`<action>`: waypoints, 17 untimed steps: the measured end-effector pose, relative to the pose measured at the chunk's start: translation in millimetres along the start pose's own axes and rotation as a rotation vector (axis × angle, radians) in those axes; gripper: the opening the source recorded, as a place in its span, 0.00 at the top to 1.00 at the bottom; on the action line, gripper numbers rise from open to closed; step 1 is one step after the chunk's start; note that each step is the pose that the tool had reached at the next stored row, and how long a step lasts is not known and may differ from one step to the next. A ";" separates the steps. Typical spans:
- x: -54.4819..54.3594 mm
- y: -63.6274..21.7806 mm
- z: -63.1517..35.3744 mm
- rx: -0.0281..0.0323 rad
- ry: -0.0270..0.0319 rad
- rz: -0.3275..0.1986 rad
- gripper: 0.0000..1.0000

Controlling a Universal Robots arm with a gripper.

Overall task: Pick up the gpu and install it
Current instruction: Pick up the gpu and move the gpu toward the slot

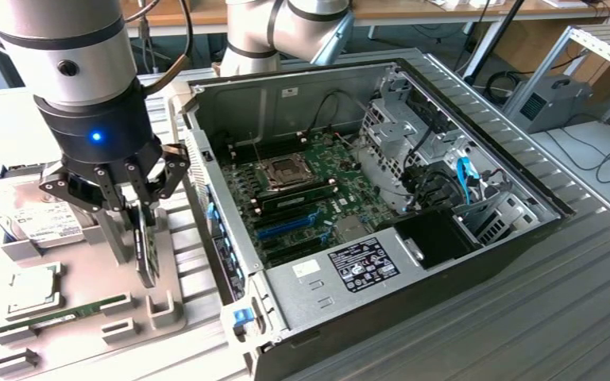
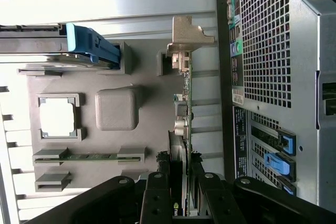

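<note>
The gpu (image 1: 147, 255) is a thin dark card held on edge in the air above the grey parts holder (image 1: 167, 311), beside the open computer case (image 1: 360, 267). My gripper (image 1: 139, 221) reaches down over its upper edge, with a finger against each face, shut on the card. In the wrist view the gpu (image 2: 181, 129) runs edge-on away from my gripper (image 2: 181, 199), its silver end bracket (image 2: 185, 39) at the far end and its thin dark edge between the fingers (image 2: 157, 195). The motherboard (image 1: 303, 189) lies inside the case with blue card slots (image 1: 283, 227).
On the holder (image 2: 152, 80) lie a hard drive (image 1: 42, 216) in a blue caddy (image 2: 93, 45), a processor (image 1: 34, 289) and a green memory stick (image 1: 63, 313). The case's perforated rear panel (image 2: 273, 45) stands close beside the card. Cables and drive cages crowd the case's far side.
</note>
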State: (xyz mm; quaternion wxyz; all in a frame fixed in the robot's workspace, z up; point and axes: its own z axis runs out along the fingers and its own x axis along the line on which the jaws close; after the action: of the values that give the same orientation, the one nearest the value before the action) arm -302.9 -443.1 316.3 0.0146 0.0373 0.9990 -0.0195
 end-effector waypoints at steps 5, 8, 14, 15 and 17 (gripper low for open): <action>0.0 0.0 -0.9 0.0000 0.0000 0.000 0.74; 0.0 -0.1 -1.5 0.0000 0.0000 0.000 0.74; -0.1 -0.1 -2.7 0.0000 0.0000 0.000 0.74; -0.1 -0.1 -2.9 0.0000 0.0000 0.000 0.74; -0.1 -0.1 -3.4 0.0001 0.0001 0.000 0.74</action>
State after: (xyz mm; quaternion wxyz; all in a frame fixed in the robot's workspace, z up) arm -302.9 -443.1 319.7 0.0146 0.0373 0.9990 -0.0196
